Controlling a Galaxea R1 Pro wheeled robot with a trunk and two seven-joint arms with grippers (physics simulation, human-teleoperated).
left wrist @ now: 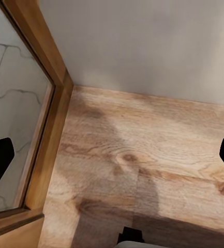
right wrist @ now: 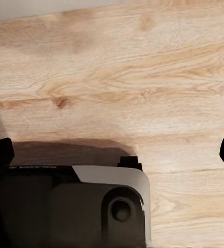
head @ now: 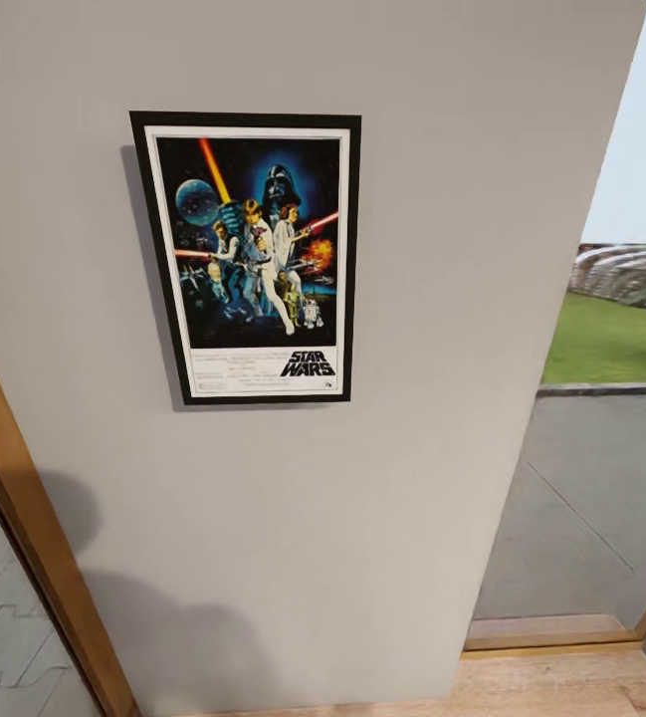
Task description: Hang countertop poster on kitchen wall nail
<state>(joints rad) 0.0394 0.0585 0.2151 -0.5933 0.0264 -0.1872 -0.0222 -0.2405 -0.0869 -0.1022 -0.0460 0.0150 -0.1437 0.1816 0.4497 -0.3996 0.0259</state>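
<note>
Poster [head: 253, 257] hangs flat on the wall [head: 362, 478]; probably light, stiff, best gripped by its frame edge. Both grippers spread wide, empty.

The poster [head: 251, 257] bore "STAR WARS" in black on its white lower band. Its smaller print was unreadable

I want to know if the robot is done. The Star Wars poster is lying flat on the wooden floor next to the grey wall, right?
Not quite. The poster is not on the wooden floor; it hangs upright on the grey wall, as the head view shows.
</note>
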